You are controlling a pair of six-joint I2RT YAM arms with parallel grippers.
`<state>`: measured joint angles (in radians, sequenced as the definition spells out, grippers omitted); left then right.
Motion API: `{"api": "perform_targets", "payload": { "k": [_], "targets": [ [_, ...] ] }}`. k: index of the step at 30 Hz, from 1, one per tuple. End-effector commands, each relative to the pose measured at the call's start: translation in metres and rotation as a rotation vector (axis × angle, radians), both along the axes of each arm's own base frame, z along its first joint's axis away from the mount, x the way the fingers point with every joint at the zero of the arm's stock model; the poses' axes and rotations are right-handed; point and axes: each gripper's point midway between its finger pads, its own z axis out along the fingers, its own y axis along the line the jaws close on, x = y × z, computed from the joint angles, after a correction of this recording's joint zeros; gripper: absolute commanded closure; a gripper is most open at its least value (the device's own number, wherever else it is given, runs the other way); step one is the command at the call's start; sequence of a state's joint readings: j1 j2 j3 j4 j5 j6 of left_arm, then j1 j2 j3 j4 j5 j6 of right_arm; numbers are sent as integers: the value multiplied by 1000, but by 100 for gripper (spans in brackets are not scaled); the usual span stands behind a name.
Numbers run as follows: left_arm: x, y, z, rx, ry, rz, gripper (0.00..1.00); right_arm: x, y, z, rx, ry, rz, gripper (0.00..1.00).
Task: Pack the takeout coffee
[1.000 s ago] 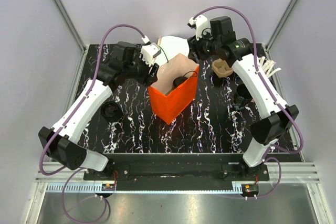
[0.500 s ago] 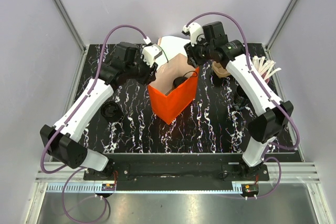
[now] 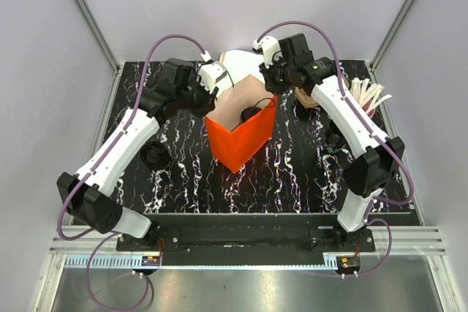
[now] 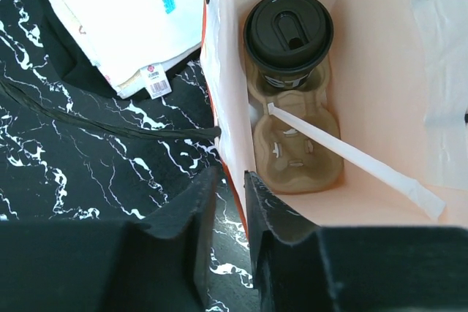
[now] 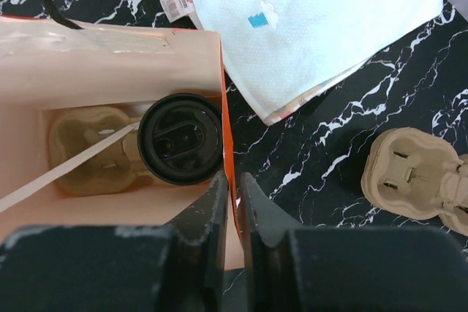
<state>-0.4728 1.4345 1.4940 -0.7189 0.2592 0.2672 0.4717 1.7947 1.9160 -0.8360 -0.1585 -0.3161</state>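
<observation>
An open orange paper bag stands mid-table. Inside it a cardboard cup carrier holds the takeout coffee, a black cup with a black lid, upright in the carrier's far slot; it also shows in the left wrist view and the right wrist view. A white paper strip lies across the carrier. My left gripper is closing on the bag's left wall. My right gripper is shut on the bag's right wall, beside the cup.
A white folded cloth lies behind the bag. A spare cardboard carrier and a pink cup of white sticks sit at the right, with another black cup partly behind my right arm. A black cup stands at the left.
My right arm has come down onto the bag's right rim and closed on it. My left gripper has been closing on the left wall.
</observation>
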Motion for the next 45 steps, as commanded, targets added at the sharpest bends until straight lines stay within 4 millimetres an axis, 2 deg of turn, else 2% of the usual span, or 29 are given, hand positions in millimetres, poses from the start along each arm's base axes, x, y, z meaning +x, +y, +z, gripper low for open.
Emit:
{"api": "perform_targets", "payload": {
  "k": [1,13,25,30,39,45],
  "targets": [
    [13,0,16,16,-59,21,77,-8,-4,18,8,-46,-20,85],
    [28,-1,19,31,-81,40,79,-28,-11,27,25,-34,-78,98],
    [41,-15,21,35,-88,18,78,-55,-20,12,13,51,-141,100],
    [46,-20,21,39,-92,16,78,-69,-27,13,12,65,-146,100],
    [55,-33,21,55,-101,15,78,-100,-26,18,47,95,-87,100],
    [61,-42,17,71,-104,16,78,-120,-24,14,50,141,-30,100]
  ]
}}
